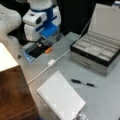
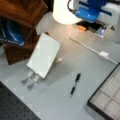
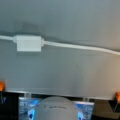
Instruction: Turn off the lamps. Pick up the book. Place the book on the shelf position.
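Observation:
The book (image 1: 60, 98) is a white spiral-bound notebook lying beside the shelf position (image 1: 13, 96), a reddish-brown wooden cabinet at a front view's left. From the opposite side the book (image 2: 45, 55) sits between the cabinet (image 2: 21, 11) and two metal pieces (image 2: 30, 80). A lamp shade (image 2: 63, 11) glows bright white; the same cream shade (image 1: 6, 58) shows above the cabinet. My gripper (image 1: 41, 45) hangs high at the table's far edge, far from the book, also seen under the blue-and-white arm (image 2: 101, 31). The wrist view shows an inline switch (image 3: 28, 43) on a white cable.
A white cable with its switch (image 1: 51, 62) runs across the table between arm and book. A black pen (image 1: 82, 83) lies right of the book. An open grey compartment case (image 1: 97, 50) stands at the right. An orange piece (image 1: 48, 50) sits near the gripper.

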### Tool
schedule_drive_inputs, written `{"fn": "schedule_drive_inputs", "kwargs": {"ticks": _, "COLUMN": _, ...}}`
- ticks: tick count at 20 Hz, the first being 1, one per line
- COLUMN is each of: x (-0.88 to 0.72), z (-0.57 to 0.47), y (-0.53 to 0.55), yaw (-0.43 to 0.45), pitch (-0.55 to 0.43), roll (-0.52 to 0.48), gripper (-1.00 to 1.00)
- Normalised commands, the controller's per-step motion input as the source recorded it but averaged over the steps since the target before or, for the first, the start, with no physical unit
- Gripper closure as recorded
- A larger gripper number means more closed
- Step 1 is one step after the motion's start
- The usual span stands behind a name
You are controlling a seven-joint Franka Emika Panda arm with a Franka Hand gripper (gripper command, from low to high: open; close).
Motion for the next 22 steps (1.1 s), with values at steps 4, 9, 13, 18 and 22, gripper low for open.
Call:
{"fn": "schedule_drive_inputs", "kwargs": {"ticks": 4, "x": -0.42, "z": -0.19, "y": 0.42, "yaw": -0.112, "pitch": -0.118, "roll": 0.102, "gripper": -1.00}}
{"fn": "schedule_drive_inputs", "kwargs": {"ticks": 9, "x": -0.47, "z": -0.21, "y": 0.40, "yaw": -0.130, "pitch": -0.129, "roll": 0.084, "gripper": -1.00}}
{"fn": "schedule_drive_inputs", "kwargs": {"ticks": 13, "x": -0.52, "z": -0.18, "y": 0.26, "yaw": -0.134, "pitch": -0.114, "roll": 0.073, "gripper": -1.00}}
{"fn": "schedule_drive_inputs", "kwargs": {"ticks": 18, "x": -0.50, "z": -0.19, "y": 0.09, "yaw": -0.133, "pitch": -0.109, "roll": 0.087, "gripper": -1.00}}
{"fn": "schedule_drive_inputs", "kwargs": {"ticks": 22, "x": -0.43, "z": -0.21, "y": 0.02, "yaw": -0.101, "pitch": -0.114, "roll": 0.084, "gripper": -1.00}}
